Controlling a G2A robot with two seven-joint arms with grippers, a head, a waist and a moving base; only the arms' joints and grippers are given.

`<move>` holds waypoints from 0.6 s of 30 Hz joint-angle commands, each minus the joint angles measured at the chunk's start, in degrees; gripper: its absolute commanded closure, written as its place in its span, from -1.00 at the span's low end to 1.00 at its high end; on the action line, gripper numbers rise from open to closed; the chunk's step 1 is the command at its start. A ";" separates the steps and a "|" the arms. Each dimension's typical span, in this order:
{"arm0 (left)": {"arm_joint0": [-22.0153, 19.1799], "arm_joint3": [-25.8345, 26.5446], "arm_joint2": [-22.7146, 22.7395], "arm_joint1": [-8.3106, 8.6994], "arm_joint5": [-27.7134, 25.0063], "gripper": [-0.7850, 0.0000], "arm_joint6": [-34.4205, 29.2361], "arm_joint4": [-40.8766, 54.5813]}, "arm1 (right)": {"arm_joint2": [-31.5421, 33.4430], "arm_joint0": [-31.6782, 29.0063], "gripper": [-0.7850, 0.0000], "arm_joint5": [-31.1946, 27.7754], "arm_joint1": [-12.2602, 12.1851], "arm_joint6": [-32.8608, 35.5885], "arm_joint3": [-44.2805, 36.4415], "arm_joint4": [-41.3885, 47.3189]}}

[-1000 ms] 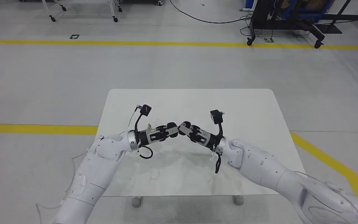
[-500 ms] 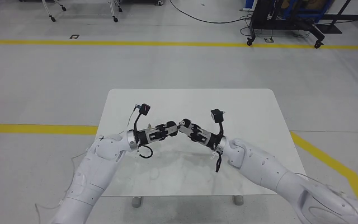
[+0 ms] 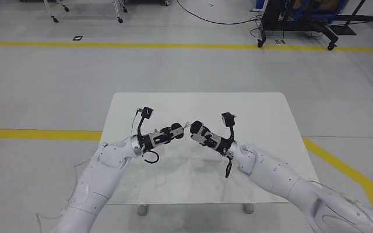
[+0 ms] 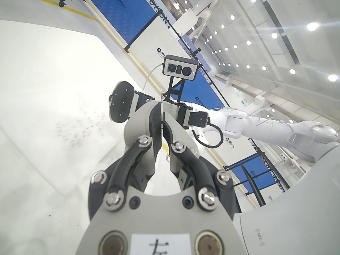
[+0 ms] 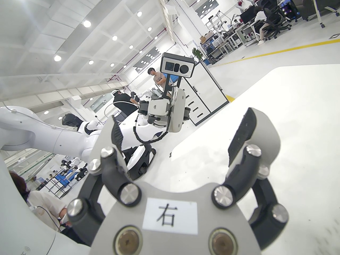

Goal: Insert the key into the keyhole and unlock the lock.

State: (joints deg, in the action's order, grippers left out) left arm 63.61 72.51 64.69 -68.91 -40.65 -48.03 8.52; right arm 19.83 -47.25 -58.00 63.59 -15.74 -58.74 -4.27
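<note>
Left gripper (image 4: 161, 112): clenched on the key, with its two ribbed fingers pressed flat against either face of it.
Key (image 4: 161, 95): a thin flat metal strip, seen edge-on in the left wrist view.
Key's long axis: it runs in line with the fingers. The free end pokes out past the fingertips, away from the left wrist and toward the right gripper.
Key from above: the top view shows a short pale sliver jutting from the left fingertips, slanted a little toward the table's far edge. It is too small there to make out its shape.
Right gripper (image 5: 182, 119): released, fingers spread wide, facing the left gripper head-on.
Grippers together: in the top view the left gripper (image 3: 178, 129) and right gripper (image 3: 196, 128) sit tip to tip over the middle of the table, near but apart.
Left wrist view adds: the right gripper's fingers (image 4: 120, 104) stand to either side beyond the key's tip.
Right wrist view adds: the broad outer face of a left finger. The key itself cannot be made out there.
Table (image 3: 256, 110): white, with rounded corners.
</note>
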 commanded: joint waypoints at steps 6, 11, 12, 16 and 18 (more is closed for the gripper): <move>1.47 3.04 0.83 0.74 2.81 1.00 0.97 -6.80 | 2.73 -0.67 -1.00 0.17 -0.95 2.82 1.55 0.21; 0.71 4.59 -1.53 1.17 3.98 1.00 -5.50 -12.36 | 4.77 -0.02 -1.00 0.00 -4.66 18.47 -1.22 -4.24; 0.47 4.68 -2.13 1.18 3.98 1.00 -6.60 -12.71 | 5.67 -0.38 -1.00 0.00 -5.71 20.44 -2.38 -3.09; -0.50 4.39 -3.79 1.21 3.79 1.00 -8.95 -13.15 | 9.21 -2.09 -1.00 0.00 -9.39 28.17 -5.47 0.92; -0.74 4.17 -4.10 1.24 3.28 1.00 -9.14 -12.53 | 10.01 -2.90 -1.00 0.00 -10.59 32.56 -7.24 2.69</move>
State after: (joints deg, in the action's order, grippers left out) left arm 62.96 76.79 60.70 -67.69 -37.10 -57.11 -4.39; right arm 29.53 -49.79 -58.00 53.55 14.20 -65.16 -2.49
